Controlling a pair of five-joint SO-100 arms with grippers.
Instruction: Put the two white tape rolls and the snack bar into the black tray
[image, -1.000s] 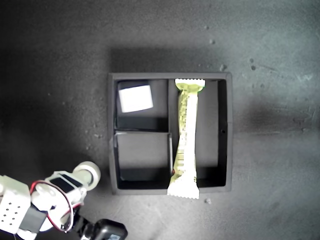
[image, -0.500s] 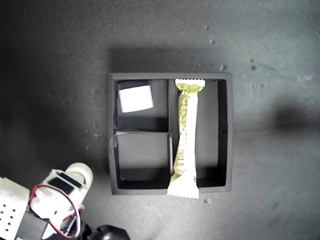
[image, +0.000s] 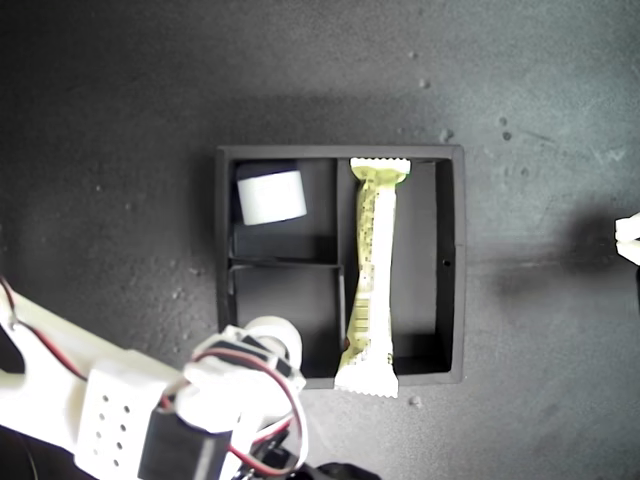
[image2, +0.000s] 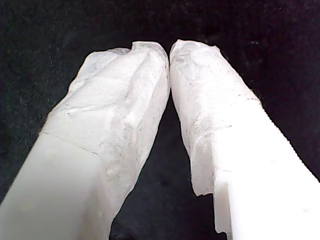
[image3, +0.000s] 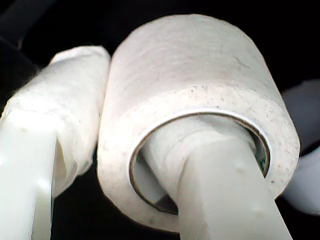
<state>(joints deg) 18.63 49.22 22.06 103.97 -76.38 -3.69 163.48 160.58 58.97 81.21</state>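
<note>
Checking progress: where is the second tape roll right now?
The second tape roll is in my second gripper, over the black tray's lower-left compartment in the exterior view.

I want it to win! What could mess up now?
1. My second end effector grips the roll with one finger through its hole, so on opening the roll might stay hooked on.
2. The roll hangs over the tray's front wall and could drop outside.
3. The bar's end already pokes over that wall; a bump could shift it.
</note>
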